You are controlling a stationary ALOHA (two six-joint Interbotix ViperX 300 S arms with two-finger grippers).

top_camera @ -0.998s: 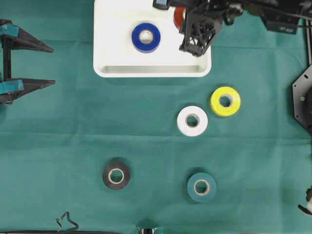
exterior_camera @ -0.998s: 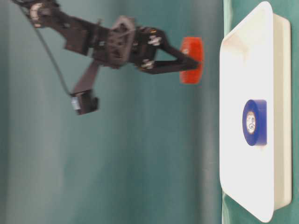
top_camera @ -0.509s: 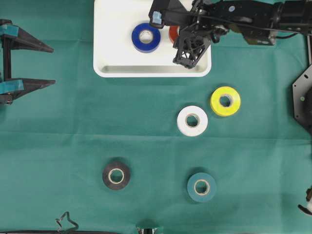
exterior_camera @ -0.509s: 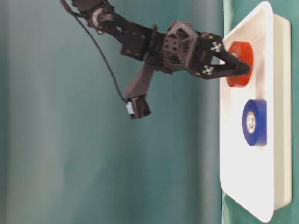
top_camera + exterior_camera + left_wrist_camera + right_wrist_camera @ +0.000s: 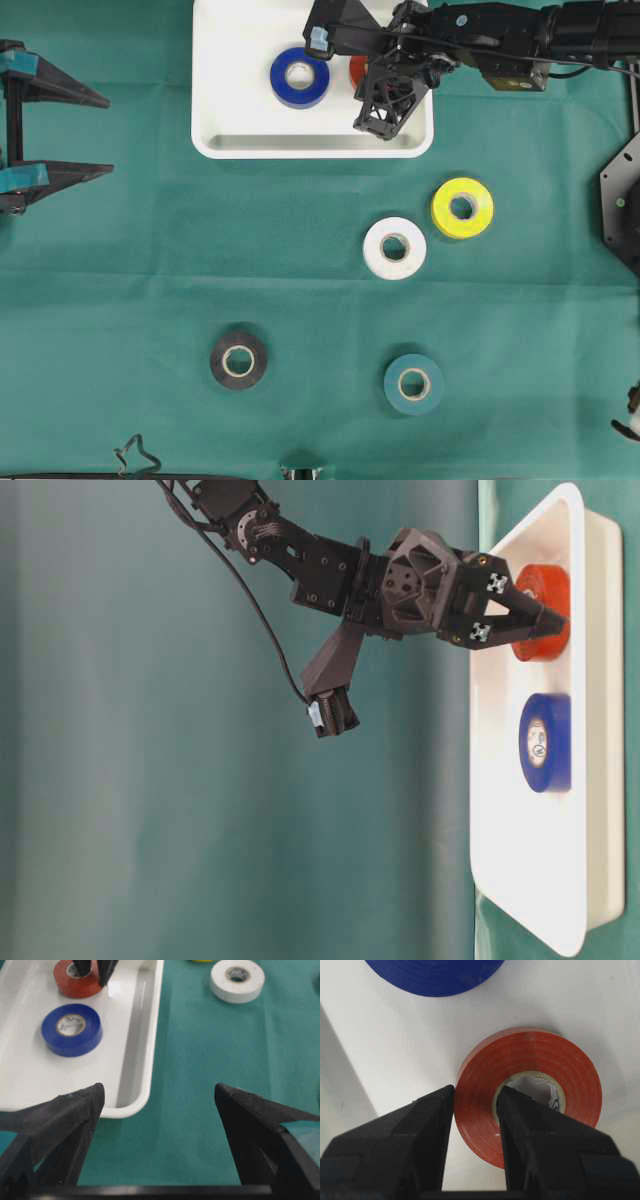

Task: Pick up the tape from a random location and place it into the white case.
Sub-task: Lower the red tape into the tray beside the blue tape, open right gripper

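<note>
The red tape [image 5: 560, 1065] lies flat on the floor of the white case [image 5: 310, 148], beside a blue tape [image 5: 300, 77]. My right gripper [image 5: 475, 1095] is shut on the red tape's wall, one finger in the core hole and one outside. From the table-level view the red tape [image 5: 540, 610] sits level with the blue tape [image 5: 545, 742] against the case [image 5: 520, 910], with the right gripper [image 5: 555, 625] on it. From overhead the right gripper [image 5: 362, 72] hides most of the red tape [image 5: 356, 68]. My left gripper [image 5: 110, 134] stands open and empty at the left edge.
On the green cloth lie a yellow roll [image 5: 462, 208], a white roll [image 5: 395, 248], a black roll [image 5: 238, 360] and a teal roll [image 5: 414, 384]. The left wrist view shows the case rim [image 5: 135, 1110] just ahead of the left gripper [image 5: 159, 1092].
My right gripper has carried the red tape almost straight down onto the case floor, close to the blue tape. The left arm has not moved.
</note>
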